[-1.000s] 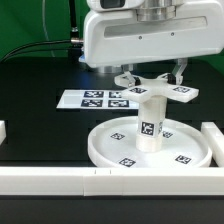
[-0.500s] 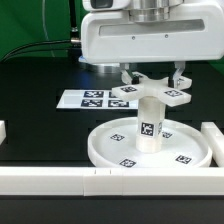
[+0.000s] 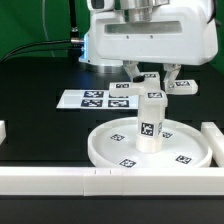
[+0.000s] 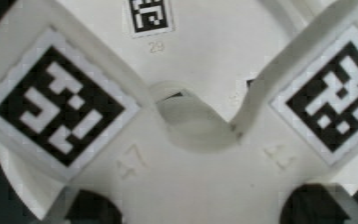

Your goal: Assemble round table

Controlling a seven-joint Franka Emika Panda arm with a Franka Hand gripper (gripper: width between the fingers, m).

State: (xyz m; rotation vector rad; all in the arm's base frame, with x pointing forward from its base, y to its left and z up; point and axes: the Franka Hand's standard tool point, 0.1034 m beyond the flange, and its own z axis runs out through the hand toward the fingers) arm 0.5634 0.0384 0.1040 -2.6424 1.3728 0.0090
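- Post (image 3: 150, 122) upright at the hub of the big white disc (image 3: 105, 150) — that's the round table so far, sitting on the black surface (image 3: 40, 125) between the white border rails (image 3: 60, 181).
- On the post top, being turned by the end effector (image 3: 150, 80): a white cross-shaped piece (image 3: 183, 87) with tagged arms (the foot of the table, by my guess).
- Grip state — the fingers (image 3: 171, 76) look closed in on that cross piece near its middle, and the wrist view shows the tagged arms (image 4: 60, 95) filling the frame close under the camera, so I judge it held; the contact itself is hidden.
- Risk one: misalignment. The piece looks level and sits centred on the post; if its centre socket isn't squarely over the post top as it turns, it could catch on the edge and jam.
- Risk two: a sideways shove. Pressing down off-centre could lever the post over, or slide the whole disc across the surface — whether the post is firmly seated in the hub, I cannot tell.
- Risk three: slip in the grip. A narrow hold on a flat plastic part can let it rotate under load (smooth white plastic, little to bite on), spoiling the seating.
- Marker board (image 3: 95, 98) lies well behind, out of harm's way.
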